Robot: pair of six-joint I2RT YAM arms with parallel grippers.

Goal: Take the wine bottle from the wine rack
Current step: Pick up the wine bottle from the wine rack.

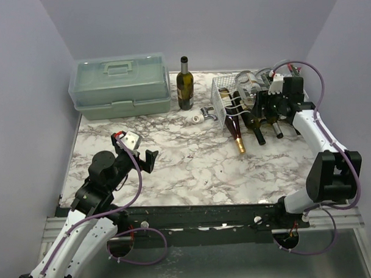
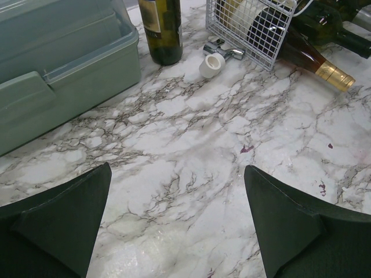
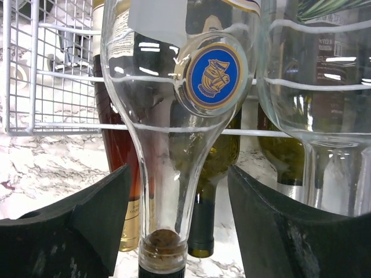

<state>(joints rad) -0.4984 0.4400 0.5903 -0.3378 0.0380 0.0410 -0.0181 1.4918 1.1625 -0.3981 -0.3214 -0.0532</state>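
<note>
The white wire wine rack (image 1: 222, 94) stands at the back right of the marble table, with several bottles lying in it, necks toward me. My right gripper (image 1: 261, 103) is at its front. In the right wrist view the clear wine bottle (image 3: 168, 116), with a blue round emblem and a cork in its neck, rests on the rack's wire (image 3: 58, 124). The right gripper (image 3: 179, 220) straddles that neck, open, with a thin gap on the left and a wider one on the right. My left gripper (image 1: 151, 157) hovers open over bare marble, its jaws (image 2: 177, 168) holding nothing.
A pale green toolbox (image 1: 121, 86) sits at the back left, and a dark bottle (image 1: 184, 84) stands upright beside it. A small white cap (image 2: 211, 65) and a metal piece (image 1: 209, 114) lie near the rack. An amber gold-foiled bottle (image 1: 236, 134) and a dark green one (image 1: 257, 130) stick out of the rack.
</note>
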